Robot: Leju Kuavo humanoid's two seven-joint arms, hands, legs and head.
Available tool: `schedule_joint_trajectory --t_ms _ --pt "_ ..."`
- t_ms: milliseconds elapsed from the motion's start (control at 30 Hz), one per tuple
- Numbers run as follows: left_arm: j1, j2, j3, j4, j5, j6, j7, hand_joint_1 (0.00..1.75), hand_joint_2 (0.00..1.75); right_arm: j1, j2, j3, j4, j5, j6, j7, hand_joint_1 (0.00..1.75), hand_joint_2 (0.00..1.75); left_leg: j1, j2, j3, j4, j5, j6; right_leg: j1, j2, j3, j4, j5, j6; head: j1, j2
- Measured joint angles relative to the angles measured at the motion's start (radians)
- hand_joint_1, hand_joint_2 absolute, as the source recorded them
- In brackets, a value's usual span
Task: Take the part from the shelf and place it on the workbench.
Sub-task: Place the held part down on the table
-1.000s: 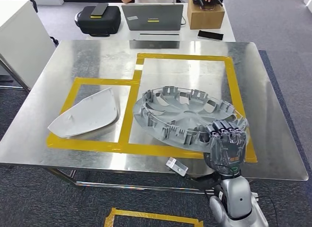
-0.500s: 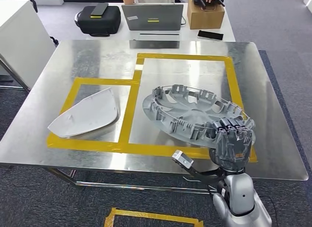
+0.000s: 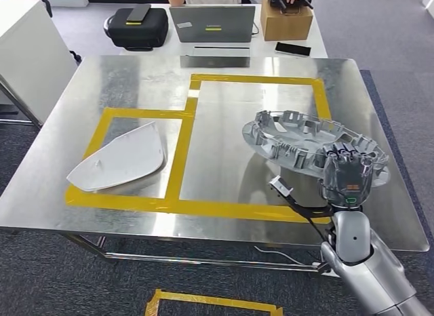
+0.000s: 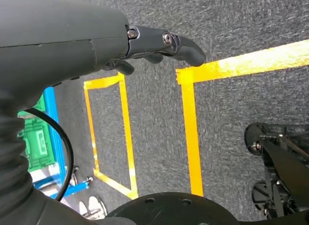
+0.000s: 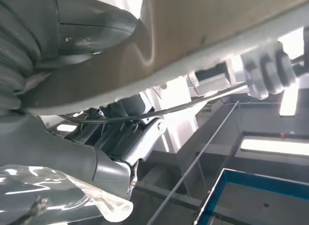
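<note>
- Head view: the right hand (image 3: 347, 175) gripped the near rim of the grey wheel cover (image 3: 307, 143), fingers curled over its edge.
- The cover was tilted above the right part of the steel workbench (image 3: 128, 79), over the larger yellow-taped box (image 3: 255, 80); whether it touched the surface I could not tell.
- The white mirror shell (image 3: 120, 159) lay well apart in the smaller taped box.
- Left wrist view: the left hand (image 4: 160, 44) hung over carpet, fingers loosely extended, holding nothing.
</note>
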Motion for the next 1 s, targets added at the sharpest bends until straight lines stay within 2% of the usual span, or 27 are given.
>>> schedule_joint_trajectory --t_ms 233,300,467,733,867,1000 --pt "0.0 0.002 -0.008 0.0 0.007 0.0 0.0 0.0 1.75 -0.023 -0.043 0.039 0.068 0.001 0.0 0.033 1.75 1.75 0.0 0.0 0.0 0.0 0.0 0.0 0.0 0.0 0.0 0.0 0.0 0.0 0.0 0.0" --pt "0.0 0.003 -0.011 0.0 0.007 0.001 0.0 0.0 1.75 -0.026 -0.044 0.034 0.084 0.001 0.0 -0.016 1.75 1.75 0.0 0.0 0.0 0.0 0.0 0.0 0.0 0.0 0.0 0.0 0.0 0.0 0.0 0.0" --pt "-0.002 0.007 -0.027 0.0 -0.001 0.006 0.001 0.0 1.75 -0.031 -0.003 -0.052 0.139 -0.018 0.0 -0.223 1.75 1.75 0.0 0.0 -0.001 0.0 0.0 0.0 0.0 0.0 0.0 0.0 0.0 0.0 0.0 0.0" --pt "-0.004 0.01 -0.049 0.0 -0.009 0.014 0.004 0.0 1.75 -0.055 0.069 -0.137 0.208 -0.064 0.0 -0.346 1.75 1.75 0.0 0.0 -0.001 0.0 0.0 0.001 0.0 0.0 0.0 0.0 0.001 0.001 0.0 0.0" --pt "-0.008 0.014 -0.062 0.0 -0.011 0.018 0.01 0.0 1.75 -0.08 0.119 -0.166 0.25 -0.203 0.004 -0.444 1.75 1.75 0.0 0.0 -0.001 0.0 0.0 0.001 0.0 0.0 0.0 0.0 0.001 0.001 0.0 0.0" --pt "-0.012 0.017 -0.081 0.0 -0.012 0.027 0.021 0.0 1.75 -0.12 0.16 -0.181 0.29 -0.408 0.073 -0.5 1.75 1.75 0.0 0.0 -0.001 0.0 0.001 0.001 0.0 0.0 0.0 0.0 0.001 0.0 0.0 0.0"
